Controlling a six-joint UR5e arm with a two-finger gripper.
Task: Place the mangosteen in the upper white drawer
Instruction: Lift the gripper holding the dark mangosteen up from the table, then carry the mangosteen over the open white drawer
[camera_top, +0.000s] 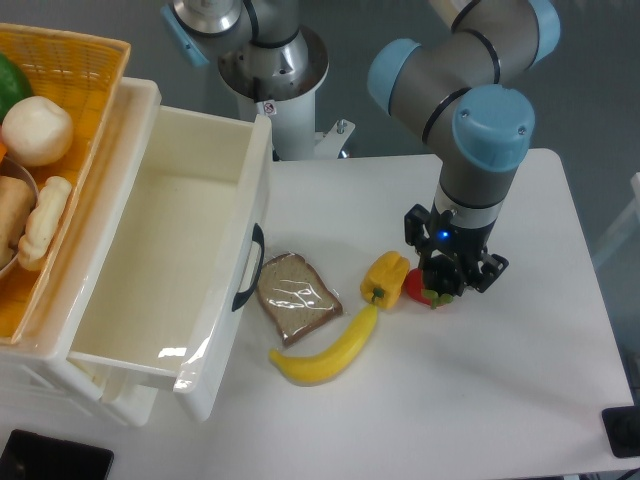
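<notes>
Camera view: the gripper (447, 283) hangs high over a red pepper (417, 289), hiding its fingers; their opening cannot be told. A mangosteen is partly visible, held in the gripper. The upper white drawer (150, 330) stands pulled open.

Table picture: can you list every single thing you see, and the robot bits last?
upper white drawer: one, white with black handle, pulled open at left, empty inside
basket: one, yellow woven, on top far left, holding foods
bread slice: one, brown, wrapped, beside the drawer handle
banana: one, yellow, below the bread
yellow pepper: one, mid-table
red pepper: one, under the gripper
mangosteen: one, dark, held in the gripper
gripper: one, black, raised over the red pepper; jaws unclear
</notes>
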